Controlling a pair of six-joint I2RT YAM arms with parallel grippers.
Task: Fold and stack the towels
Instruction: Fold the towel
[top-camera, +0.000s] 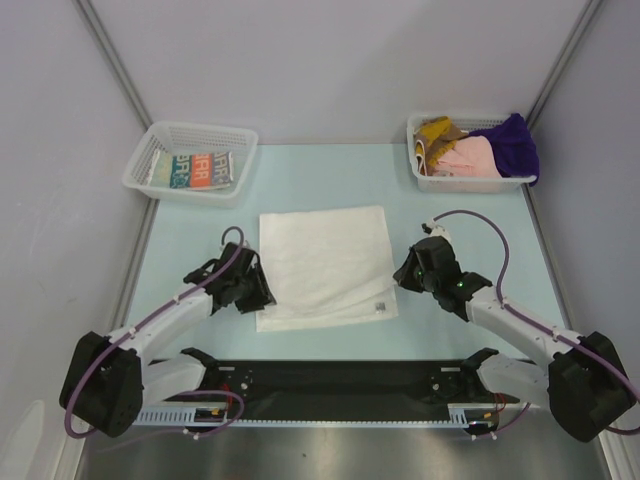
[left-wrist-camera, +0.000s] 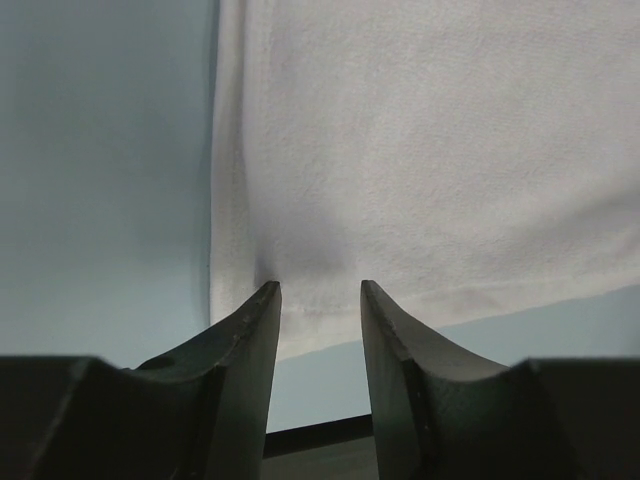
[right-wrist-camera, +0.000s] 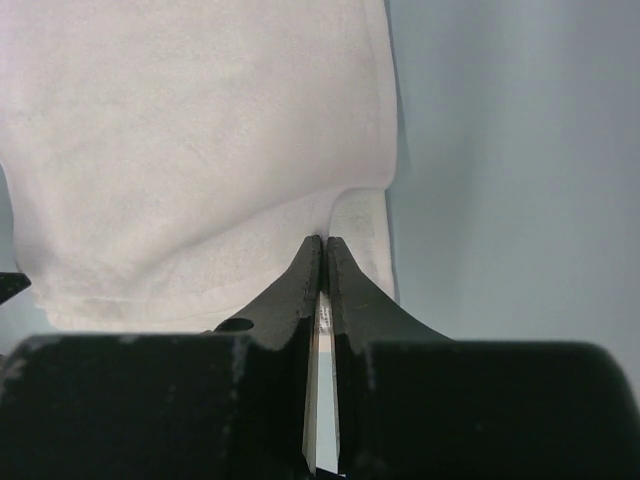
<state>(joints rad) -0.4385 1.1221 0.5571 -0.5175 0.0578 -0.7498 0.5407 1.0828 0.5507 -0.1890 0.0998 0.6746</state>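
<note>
**Left of the white towel.** A white mesh basket (top-camera: 145, 165) stands at the far-left corner of the counter (top-camera: 330, 180), well apart from the white towel (top-camera: 325, 265). Inside it lies a flat printed towel (top-camera: 200, 170) in orange, teal and white.

**Left pincer.** The left pincer (top-camera: 262, 290) sits at the near-left edge of the white towel. In the left wrist view its fingers (left-wrist-camera: 250, 340) stand apart, released, with their tips at the hem of the white towel (left-wrist-camera: 430, 150). No cloth is gripped between them.

**White towel.** It lies flat at the centre of the counter. A lower layer projects past the upper layer along the near edge.

**Right pincer.** The right pincer (top-camera: 400, 275) is at the near-right edge of the white towel. In the right wrist view it is clenched (right-wrist-camera: 324, 240). A thin pale strip shows in the slit between the fingers. This appears to be the edge of the towel (right-wrist-camera: 200, 130), though the gap is too narrow to confirm.

**Right of the white towel.** A second mesh basket (top-camera: 470, 184) stands at the far-right corner. It holds mustard (top-camera: 436, 130), pink (top-camera: 468, 157) and purple (top-camera: 512, 142) towels, bunched together.
</note>
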